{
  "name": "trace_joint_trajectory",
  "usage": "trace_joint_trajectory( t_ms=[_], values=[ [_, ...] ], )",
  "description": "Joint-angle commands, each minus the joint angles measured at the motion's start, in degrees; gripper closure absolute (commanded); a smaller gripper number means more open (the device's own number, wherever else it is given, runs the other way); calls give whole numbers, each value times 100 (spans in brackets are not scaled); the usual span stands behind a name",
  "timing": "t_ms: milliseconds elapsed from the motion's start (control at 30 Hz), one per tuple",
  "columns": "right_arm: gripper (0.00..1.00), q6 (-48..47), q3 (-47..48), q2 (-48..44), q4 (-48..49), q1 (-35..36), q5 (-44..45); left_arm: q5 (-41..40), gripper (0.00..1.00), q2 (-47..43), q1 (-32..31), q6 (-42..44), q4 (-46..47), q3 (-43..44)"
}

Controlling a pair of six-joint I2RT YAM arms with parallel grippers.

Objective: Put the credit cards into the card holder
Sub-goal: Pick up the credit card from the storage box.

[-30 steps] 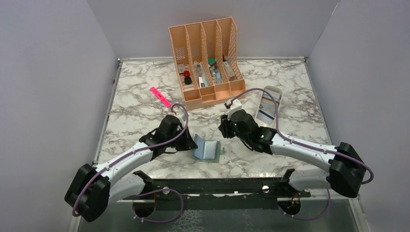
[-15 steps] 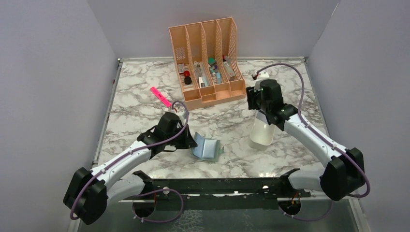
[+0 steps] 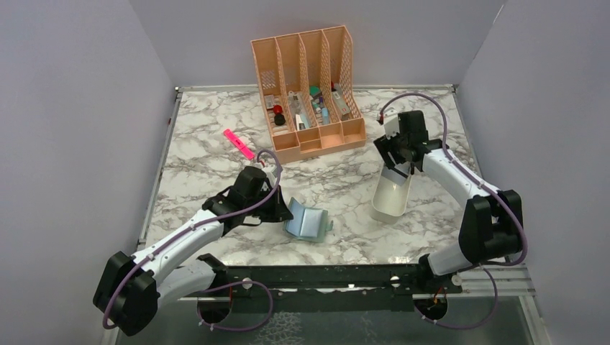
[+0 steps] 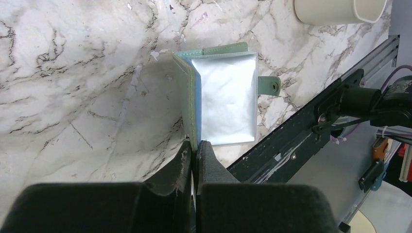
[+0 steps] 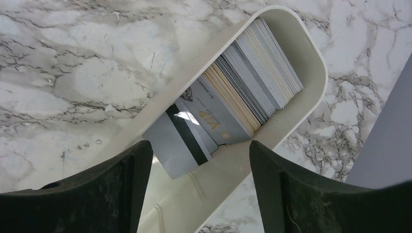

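Having swung from the wallet (image 4: 228, 104), right tool (image 5: 197, 150) hangs wide open, empty, over the tray's (image 5: 311, 63) cards (image 5: 243, 92); left tool (image 4: 195, 145) stays pinched on wallet.

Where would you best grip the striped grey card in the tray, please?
The striped grey card: probably its free top edge, from above, a finger on each face; it leans apart from the stack, and the tray walls shield its sides.

A robotics lab cell — grey walls (image 3: 79, 108) box in a marble-print table (image 3: 201, 165) with a black mounting rail (image 3: 324, 277).
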Motion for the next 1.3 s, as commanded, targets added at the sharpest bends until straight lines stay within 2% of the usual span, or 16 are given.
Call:
trace_joint_trajectory(
  t_ms=[0, 167, 367, 600, 767, 900, 1100, 1267],
  values=[
    [19, -1035, 95, 75, -88, -209, -747, 175, 97, -98, 31, 104, 26, 184],
    [18, -1685, 23, 338, 106, -290, -654, 154, 97, -44, 30, 130, 27, 202],
    [22, -2307, -156, 534, 785, -430, -551, 167, 96, 8, 31, 119, 35, 185],
    [27, -2539, -64, 1166, 1056, -490, -293, 165, 96, 56, 26, 130, 36, 203],
    [30, -2660, -259, 1158, 1422, -497, -300, 165, 96, 16, 31, 129, 33, 203],
    [39, -2762, -264, 1190, 1497, -497, -8, 182, 96, -4, 25, 129, 35, 189],
    [61, -2767, -298, 1062, 1756, -497, 29, 170, 96, -56, 30, 115, 38, 174],
    [71, -2767, -275, 958, 1741, -497, -14, 165, 96, -119, 30, 94, 33, 168]
  ],
)
